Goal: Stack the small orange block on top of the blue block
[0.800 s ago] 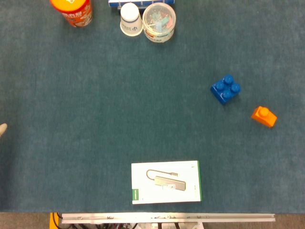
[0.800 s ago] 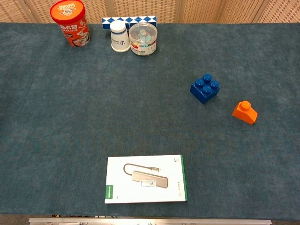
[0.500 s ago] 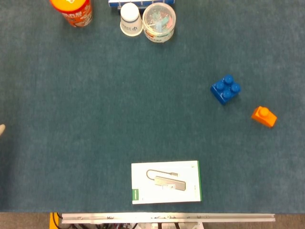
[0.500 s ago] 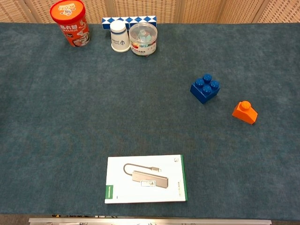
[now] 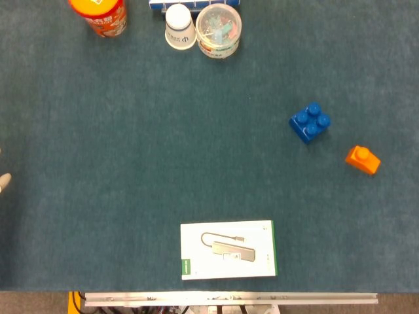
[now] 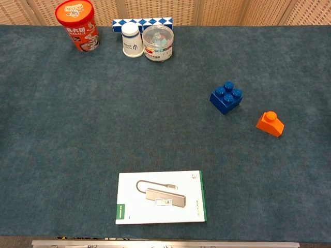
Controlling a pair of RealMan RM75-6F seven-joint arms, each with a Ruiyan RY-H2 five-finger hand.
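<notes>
The small orange block (image 5: 363,159) (image 6: 270,123) lies on the blue-green table cloth at the right. The blue block (image 5: 310,122) (image 6: 226,97), with studs on top, sits a short way up and to the left of it, and the two are apart. Only a pale tip of my left hand (image 5: 3,182) shows at the far left edge of the head view, far from both blocks. How its fingers lie is hidden. My right hand appears in neither view.
A white box picturing a cable adapter (image 5: 228,249) (image 6: 161,204) lies near the front edge. Along the back stand an orange-red can (image 6: 77,25), a white cup (image 6: 132,40), a clear jar of clips (image 6: 158,42) and a blue-white checkered strip (image 6: 142,22).
The tip of my left hand at the left edge has slid slightly downward in the head view. The blocks have not moved.
</notes>
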